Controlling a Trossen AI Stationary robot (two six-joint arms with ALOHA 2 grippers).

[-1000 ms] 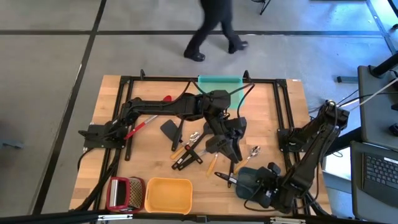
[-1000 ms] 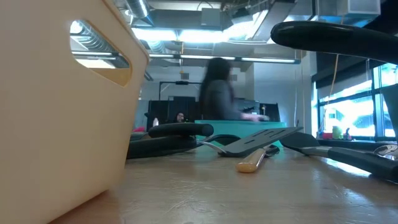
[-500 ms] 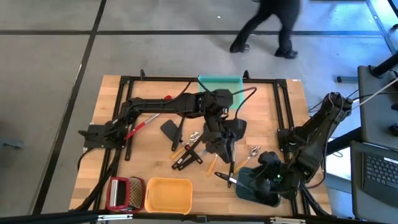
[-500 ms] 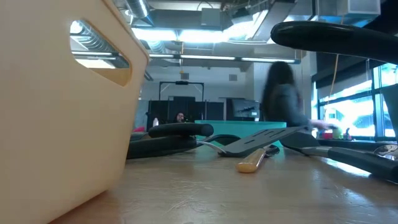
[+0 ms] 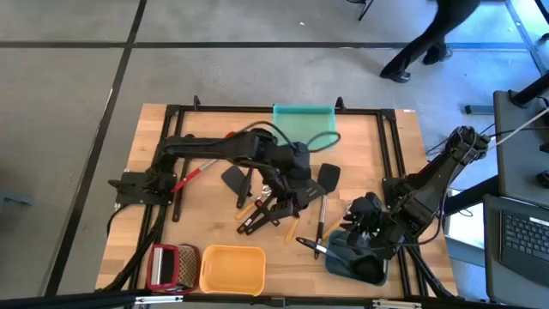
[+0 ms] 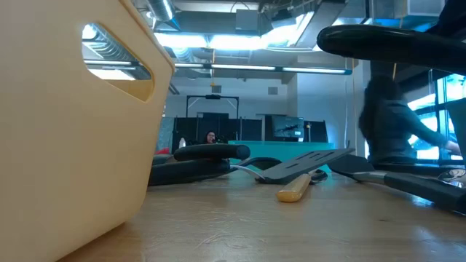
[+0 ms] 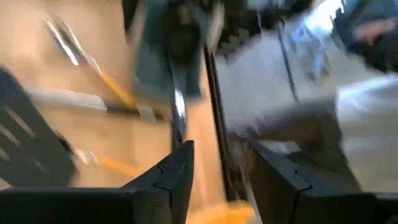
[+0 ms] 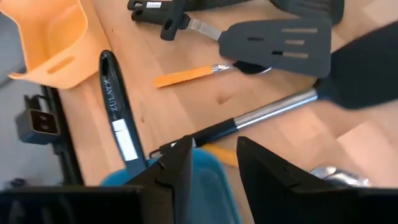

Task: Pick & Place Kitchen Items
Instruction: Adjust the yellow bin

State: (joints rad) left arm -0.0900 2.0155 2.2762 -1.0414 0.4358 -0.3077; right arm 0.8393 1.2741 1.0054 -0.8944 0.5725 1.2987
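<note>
The left hand point(image 5: 296, 184) is seen over the utensil pile at mid-bench, shifted since a second ago from beside the black turner toward the pile, its arm now folded lower across the bench point(image 5: 137, 223). The left wrist view is motion-blurred; its two fingers point(image 7: 177, 171) stand apart with nothing visibly between them, so whether anything is grasped cannot be told. The right hand point(image 5: 364, 219) is placed above the grey-blue tray point(image 5: 352, 257) at the near right corner, moved up and toward the bench's far side from lower over the tray where it hung a second ago. In the right wrist view its fingers point(image 8: 180, 165) are parted over the tray's edge, nothing held between them. A black spatula with a metal shaft point(image 8: 292, 102) lies just beyond the tray, a slotted black turner point(image 8: 283, 46) next to it, an orange-handled tool point(image 8: 183, 76) beside that, and a long black handle point(image 8: 118, 112) runs toward the yellow tray point(image 5: 232, 268). The utensil pile point(image 5: 262, 210) remains mid-bench, the red spoon point(image 5: 193, 174) by the left arm, the teal tray point(image 5: 302, 113) at the far edge, the red-framed grater point(image 5: 165, 264) at the near left. The person point(image 5: 429, 39) has walked from the middle of the floor to the far right.
</note>
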